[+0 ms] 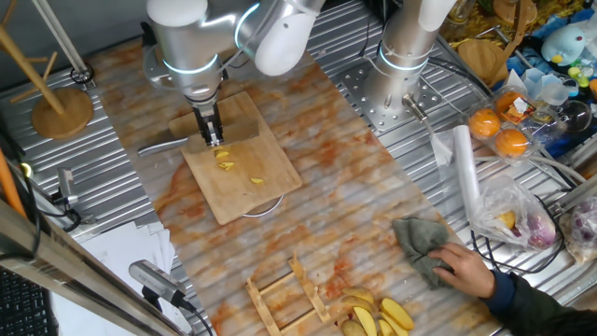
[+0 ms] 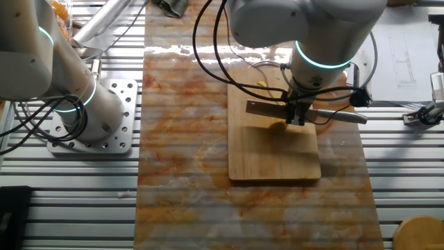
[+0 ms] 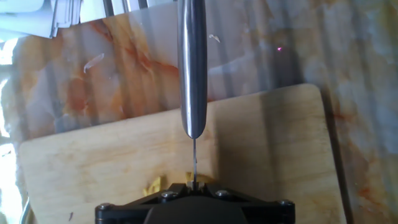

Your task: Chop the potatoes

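Gripper point(image 1: 215, 138): clamped on knife point(image 2: 305, 112), fingers pointing down over the board (handle point(image 3: 192, 62) runs to 12 o'clock in hand view).
Potatoes point(image 1: 224, 159): lump right under the gripper, near board centre; one slice point(image 1: 255, 180) at 4 o'clock of it, apart.
Cutting board point(image 1: 270, 173): flat on the orange-stained mat point(image 1: 354, 187).
Person's hand point(image 1: 464, 270): on grey cloth point(image 1: 420, 241), 4 o'clock of the board, well apart.
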Action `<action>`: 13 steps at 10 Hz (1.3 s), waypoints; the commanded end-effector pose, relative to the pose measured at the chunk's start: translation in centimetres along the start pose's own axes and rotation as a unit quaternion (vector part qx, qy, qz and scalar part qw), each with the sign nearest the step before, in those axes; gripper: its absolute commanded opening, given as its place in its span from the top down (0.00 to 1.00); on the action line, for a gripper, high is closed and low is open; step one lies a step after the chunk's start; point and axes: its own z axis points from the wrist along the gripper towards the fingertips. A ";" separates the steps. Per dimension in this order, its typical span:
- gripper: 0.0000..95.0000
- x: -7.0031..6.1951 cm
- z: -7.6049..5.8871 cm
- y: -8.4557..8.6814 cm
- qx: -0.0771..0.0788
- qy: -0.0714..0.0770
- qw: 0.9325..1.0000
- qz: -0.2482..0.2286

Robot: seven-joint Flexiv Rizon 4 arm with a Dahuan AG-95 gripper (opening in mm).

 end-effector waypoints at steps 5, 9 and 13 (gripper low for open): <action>1.00 0.2 0.6 0.2 -0.001 -0.001 1.000 -0.004; 1.00 0.0 0.9 0.4 -0.002 -0.003 1.000 -0.010; 1.00 -0.1 1.8 0.5 0.002 -0.008 1.000 -0.011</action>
